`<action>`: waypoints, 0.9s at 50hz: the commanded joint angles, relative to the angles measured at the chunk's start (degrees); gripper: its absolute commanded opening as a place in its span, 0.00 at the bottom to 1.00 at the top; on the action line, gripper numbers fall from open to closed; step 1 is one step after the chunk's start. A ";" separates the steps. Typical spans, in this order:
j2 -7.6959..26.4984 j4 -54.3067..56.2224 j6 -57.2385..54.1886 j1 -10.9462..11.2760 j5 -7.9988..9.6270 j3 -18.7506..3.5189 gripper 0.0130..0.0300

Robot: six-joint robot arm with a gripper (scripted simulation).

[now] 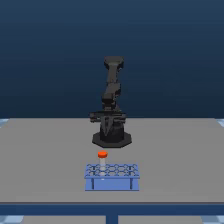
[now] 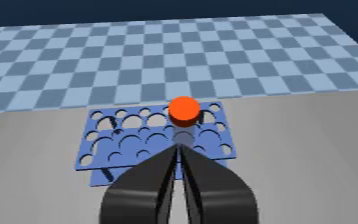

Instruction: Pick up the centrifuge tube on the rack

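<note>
Standing upright in a hole of the rack (image 1: 111,177), near the table's (image 1: 45,160) front edge, the centrifuge tube (image 2: 183,112) shows its orange cap. Gripper (image 2: 181,150) jaws pressed together, clear of the tube.

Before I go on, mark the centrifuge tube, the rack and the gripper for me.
centrifuge tube (image 2: 184,109): wrist view, on its orange-red cap.
rack (image 1: 111,183): exterior view, on its light-blue front panel.
gripper (image 2: 181,150): wrist view, where the dark jaws' tips meet.

Centrifuge tube (image 1: 102,156) upright in rack (image 1: 111,177), before arm base (image 1: 111,138).
</note>
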 commanded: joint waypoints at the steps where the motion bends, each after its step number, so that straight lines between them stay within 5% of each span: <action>1: 0.00 0.00 0.00 0.00 0.00 0.00 1.00; 45: 0.64 -4.55 4.39 -0.22 -0.21 -0.34 1.00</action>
